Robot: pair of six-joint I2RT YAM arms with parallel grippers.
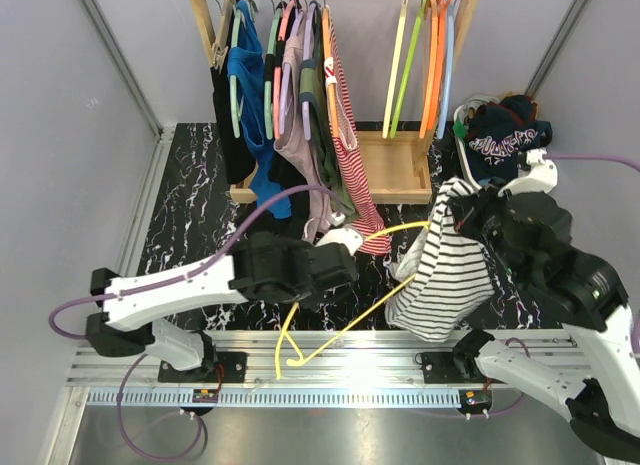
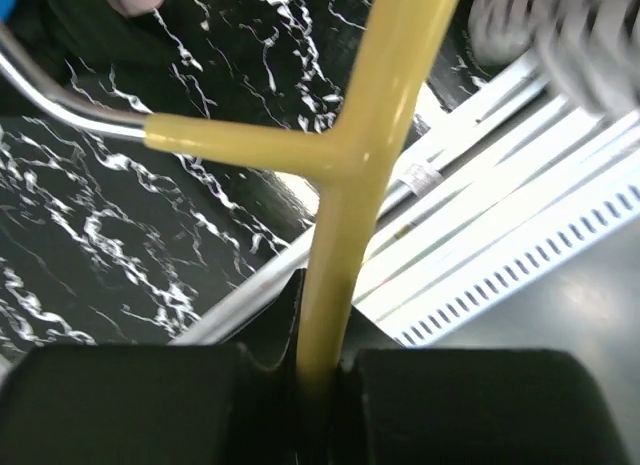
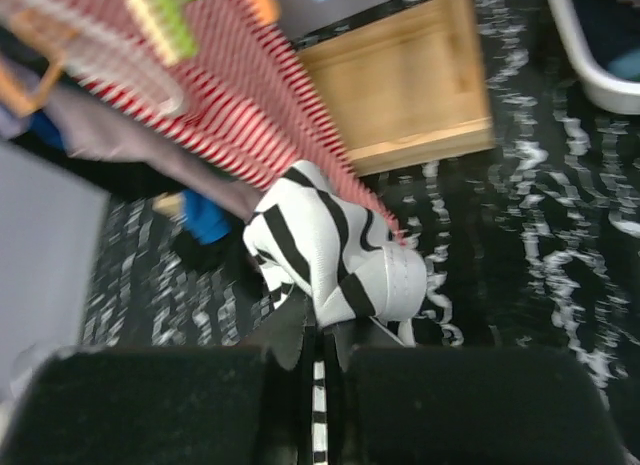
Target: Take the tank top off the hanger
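Observation:
A black-and-white striped tank top hangs bunched from my right gripper, which is shut on its fabric. The yellow hanger stretches from the garment down to the front rail, its hook near my left gripper. My left gripper is shut on the hanger's yellow bar, which runs up between the black fingers. One end of the hanger is still under the striped cloth; how much is inside I cannot see.
A wooden rack at the back holds several hung garments and bare coloured hangers. A white basket with dark clothes stands at the back right. An aluminium rail runs along the near edge.

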